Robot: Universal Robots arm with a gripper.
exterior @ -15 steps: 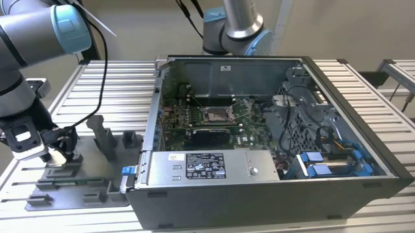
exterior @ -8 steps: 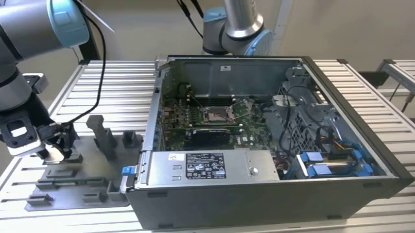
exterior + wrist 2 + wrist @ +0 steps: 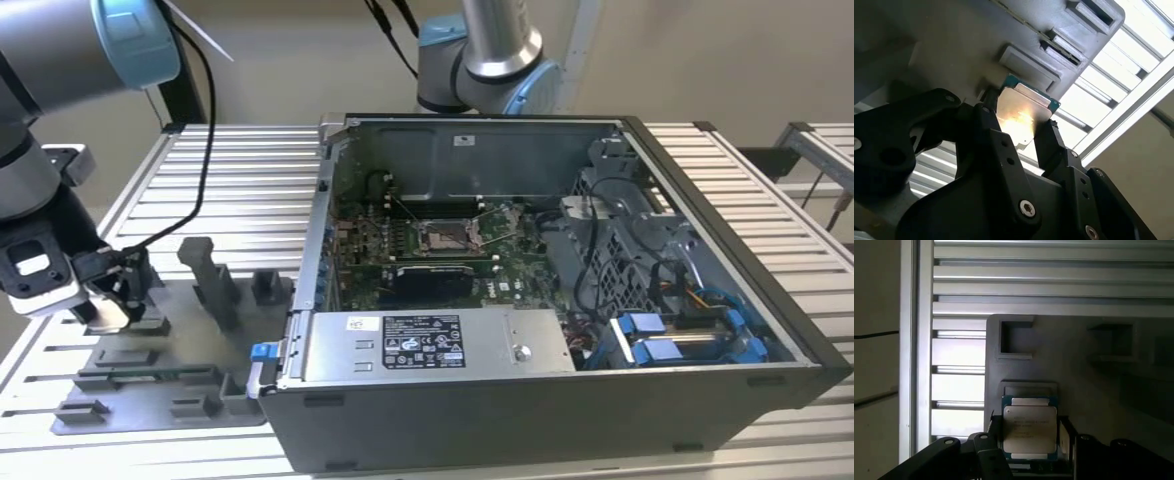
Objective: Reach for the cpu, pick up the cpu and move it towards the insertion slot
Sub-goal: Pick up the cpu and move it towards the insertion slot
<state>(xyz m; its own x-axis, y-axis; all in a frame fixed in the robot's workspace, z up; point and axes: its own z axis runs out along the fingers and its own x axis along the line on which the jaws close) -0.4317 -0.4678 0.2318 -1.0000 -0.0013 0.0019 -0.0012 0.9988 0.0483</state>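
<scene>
The cpu [image 3: 1021,116] is a small square chip with a shiny metal top and a green edge, seen in both wrist views [image 3: 1030,430]. My gripper [image 3: 1021,131] is shut on it, one black finger [image 3: 988,127] against each of two opposite sides. The chip hangs close over a shallow rectangular pocket [image 3: 1029,388] of the grey tray [image 3: 147,395]. In the exterior view my gripper [image 3: 114,300] is low over that tray, at the exterior view's left. The insertion slot [image 3: 447,237] lies in the green motherboard inside the open computer case, well to the right of the gripper.
Upright grey blocks [image 3: 214,280] stand on the tray between my gripper and the case wall [image 3: 310,270]. The case [image 3: 747,290] holds cables, blue drive clips and a power supply [image 3: 427,345]. The base of my arm [image 3: 487,50] stands behind the case. The table is ribbed aluminium [image 3: 240,180].
</scene>
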